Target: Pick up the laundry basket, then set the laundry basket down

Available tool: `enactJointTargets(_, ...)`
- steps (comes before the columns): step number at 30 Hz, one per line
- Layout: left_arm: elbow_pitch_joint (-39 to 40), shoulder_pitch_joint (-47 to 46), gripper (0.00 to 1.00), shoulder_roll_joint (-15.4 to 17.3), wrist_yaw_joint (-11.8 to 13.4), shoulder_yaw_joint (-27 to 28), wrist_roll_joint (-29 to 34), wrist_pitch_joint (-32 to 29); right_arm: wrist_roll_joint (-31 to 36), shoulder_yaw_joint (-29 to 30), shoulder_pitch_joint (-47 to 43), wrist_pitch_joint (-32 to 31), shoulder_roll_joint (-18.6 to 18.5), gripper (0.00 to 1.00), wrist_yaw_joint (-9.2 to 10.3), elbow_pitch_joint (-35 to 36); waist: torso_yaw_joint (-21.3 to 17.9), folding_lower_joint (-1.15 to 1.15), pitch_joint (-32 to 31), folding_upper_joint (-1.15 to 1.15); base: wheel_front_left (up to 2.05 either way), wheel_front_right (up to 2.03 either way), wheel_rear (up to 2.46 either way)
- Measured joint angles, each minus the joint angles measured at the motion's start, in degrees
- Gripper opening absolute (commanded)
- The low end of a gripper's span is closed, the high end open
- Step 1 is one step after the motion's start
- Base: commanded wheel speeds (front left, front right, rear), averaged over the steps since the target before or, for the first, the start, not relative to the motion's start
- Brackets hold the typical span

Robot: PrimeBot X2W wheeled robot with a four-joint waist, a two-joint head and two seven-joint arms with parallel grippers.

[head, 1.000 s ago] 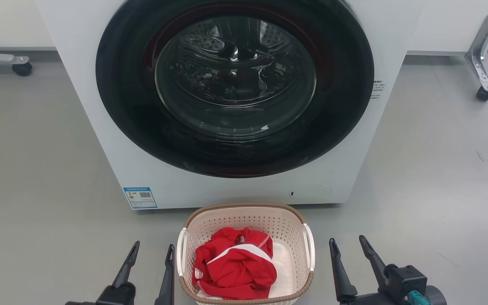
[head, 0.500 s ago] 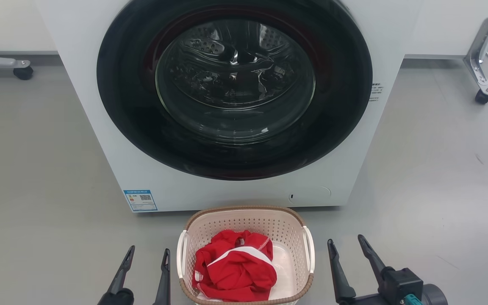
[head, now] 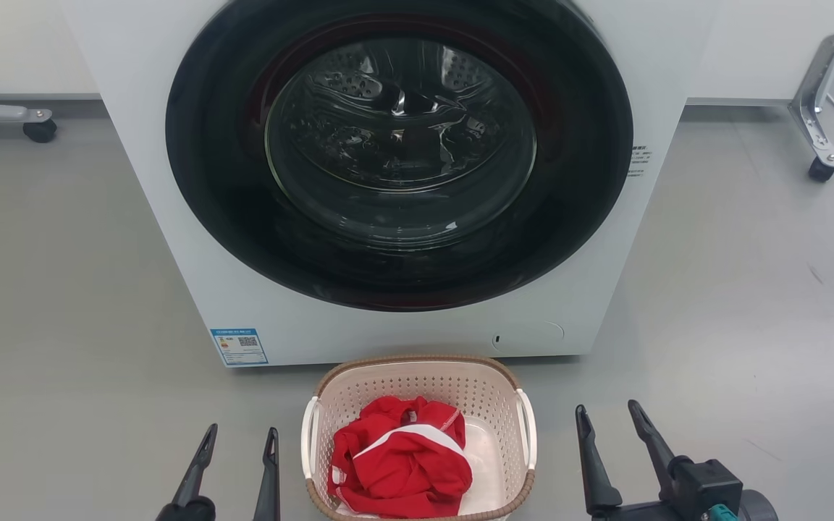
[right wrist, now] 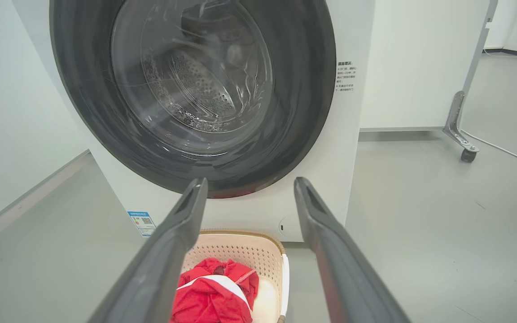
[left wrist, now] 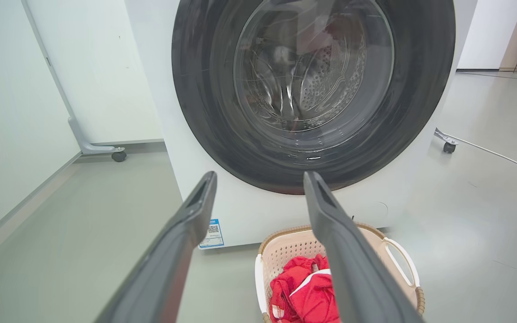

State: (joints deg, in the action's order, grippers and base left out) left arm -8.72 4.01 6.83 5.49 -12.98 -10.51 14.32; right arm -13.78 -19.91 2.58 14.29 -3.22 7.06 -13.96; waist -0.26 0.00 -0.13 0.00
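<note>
I see the laundry basket at bottom centre of frame, on the floor before the washer, red garment inside. Left end effector & right end effector both spread open, empty, flanking it w/o touching.

White front-load washer fills centre and top of frame, round dark door shut, blue label at lower-left corner. Red garment w/ white stripe, bottom centre. Grey floor; casters upper left & upper right.
</note>
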Motion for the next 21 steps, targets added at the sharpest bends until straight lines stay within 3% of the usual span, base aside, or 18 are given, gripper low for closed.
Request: enactJointTargets(21,2.69,-0.02,1.0,-0.19,0.0,1.42,0.02,0.01,0.03,1.25,0.0,0.0,0.08,1.0,0.0,2.45,-0.17,0.0,0.21,0.0,0.0,0.0,0.0)
